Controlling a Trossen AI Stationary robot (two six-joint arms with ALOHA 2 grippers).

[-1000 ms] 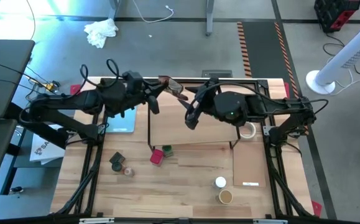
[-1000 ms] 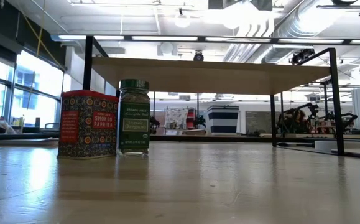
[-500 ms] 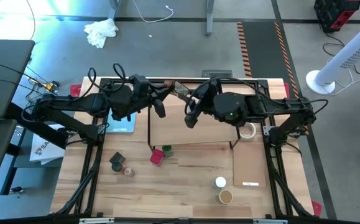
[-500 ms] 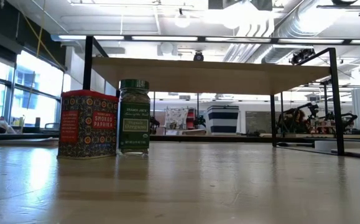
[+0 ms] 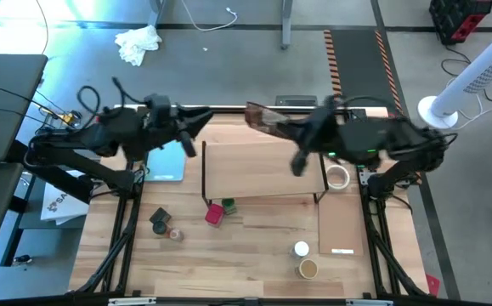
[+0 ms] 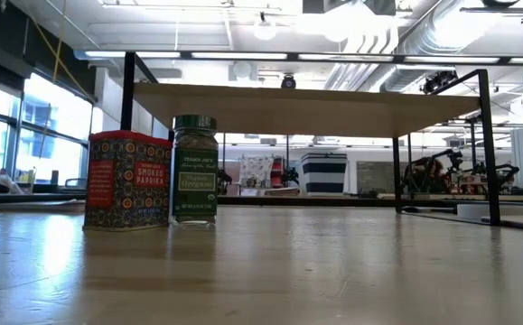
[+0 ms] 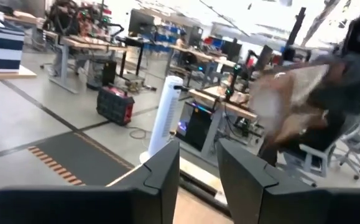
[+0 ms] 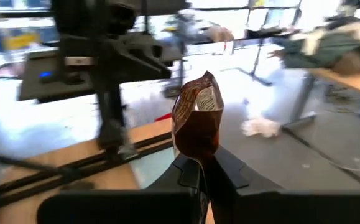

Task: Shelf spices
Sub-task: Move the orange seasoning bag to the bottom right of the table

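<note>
A brown crinkled spice packet (image 5: 262, 117) hangs in the air over the far edge of the shelf (image 5: 262, 170), with my right gripper (image 5: 285, 127) shut on it. My left gripper (image 5: 196, 129) stands open left of the shelf's far left corner, holding nothing; its wrist view shows the packet (image 7: 290, 99) farther off. A red paprika tin (image 6: 127, 179) and a green-lidded oregano jar (image 6: 194, 170) stand on the table in front of the shelf. More jars stand at the near left (image 5: 159, 219) and near right (image 5: 301, 249). My right gripper pinches the packet's one end (image 8: 196, 157) between its two fingers. The fingers come about level from the table's right. The packet (image 8: 196, 118) sticks out beyond the fingertips toward the table's left, lifted clear of the shelf and table.
A light-blue pad (image 5: 167, 161) lies under my left arm. A white tape ring (image 5: 339, 178) and a thin pale board (image 5: 341, 223) lie right of the shelf. A tan-topped jar (image 5: 308, 269) stands near the front edge. Bare wood lies between the jar groups.
My left gripper held the packet and brought it to my right gripper over the shelf's far edge. My right gripper has shut on the packet. My left gripper has opened, let go and drawn back toward the table's left. My right gripper has carried the packet toward the right.
</note>
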